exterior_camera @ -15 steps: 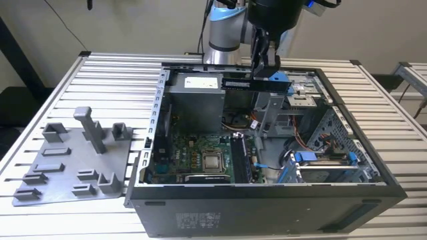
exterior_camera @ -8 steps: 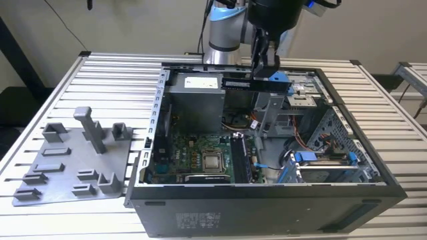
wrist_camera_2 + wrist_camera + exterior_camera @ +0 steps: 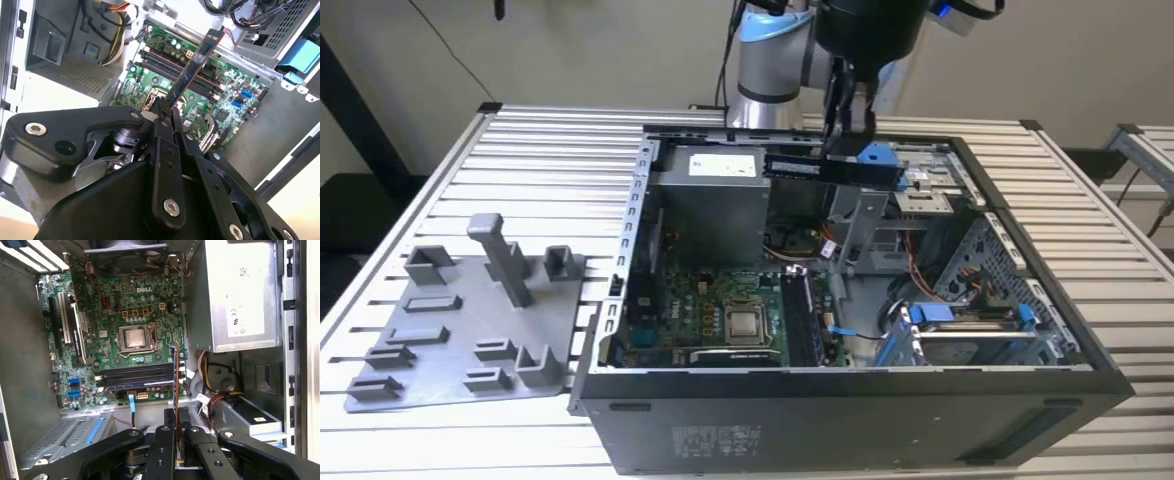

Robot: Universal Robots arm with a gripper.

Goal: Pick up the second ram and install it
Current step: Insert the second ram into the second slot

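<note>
1. 1 end effector (image 3: 849, 135) grips the second ram (image 3: 817, 168), level, above the open computer case (image 3: 854, 425) on the worktop (image 3: 534, 140)
2. In the first wrist view it is edge-on over the green motherboard (image 3: 115, 305), near its black slots (image 3: 135, 376)

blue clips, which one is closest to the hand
The upper blue clip, right beside the hand gripping the ram; the other blue clip sits well below it in the exterior view.

The dark grey sheet-metal computer case (image 3: 854, 425) looks matt, the pale slatted metal desk (image 3: 534, 150) smooth, the black fingers (image 3: 162, 150) matt, and the dark circuit-board ram stick (image 3: 192, 70) glossy.
</note>
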